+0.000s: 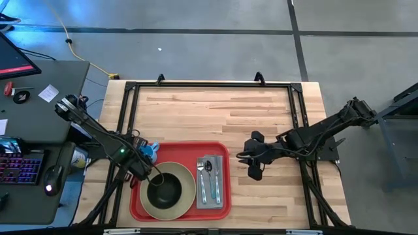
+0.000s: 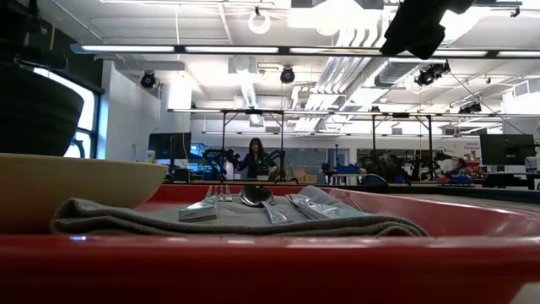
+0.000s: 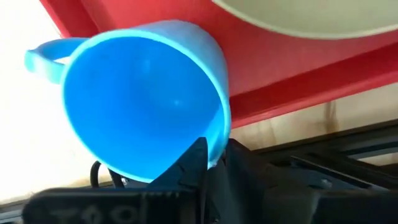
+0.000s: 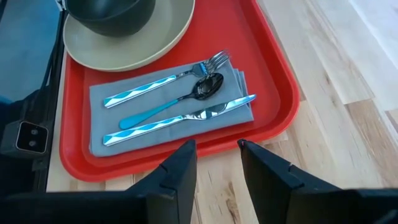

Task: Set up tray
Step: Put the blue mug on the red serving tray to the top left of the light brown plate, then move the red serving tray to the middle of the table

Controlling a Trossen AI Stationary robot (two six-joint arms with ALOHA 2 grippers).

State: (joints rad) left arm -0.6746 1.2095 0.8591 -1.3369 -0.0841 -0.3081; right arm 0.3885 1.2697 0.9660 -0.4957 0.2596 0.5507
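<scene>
The red tray (image 1: 219, 207) lies near the table's front edge. On it sit a cream plate (image 1: 189, 186) with a dark bowl (image 1: 163, 189) and a grey napkin (image 4: 168, 134) bearing a fork, a spoon and a knife. A blue cup (image 3: 143, 99) with a handle (image 3: 40, 59) is at the tray's far left corner (image 1: 150, 150), mouth up. My left gripper (image 3: 216, 155) points down, shut on it. Whether the cup rests on anything is hidden. My right gripper (image 4: 216, 149) hangs open just right of the tray (image 1: 251, 163), with nothing between its fingers. My left gripper pinches the blue cup's rim wall (image 3: 217, 146) on the side opposite the handle, one finger inside the cup (image 3: 194, 163) and one outside (image 3: 244, 169). The fingers come from above, pointing down. The cup stays upright over the tray's corner.
A black frame (image 1: 209, 85) runs around the wooden table top. Bare wood lies beyond and to the right of the tray. A desk with a keyboard and a mouse stands to the left of the table. People and other benches show far back in the room.
</scene>
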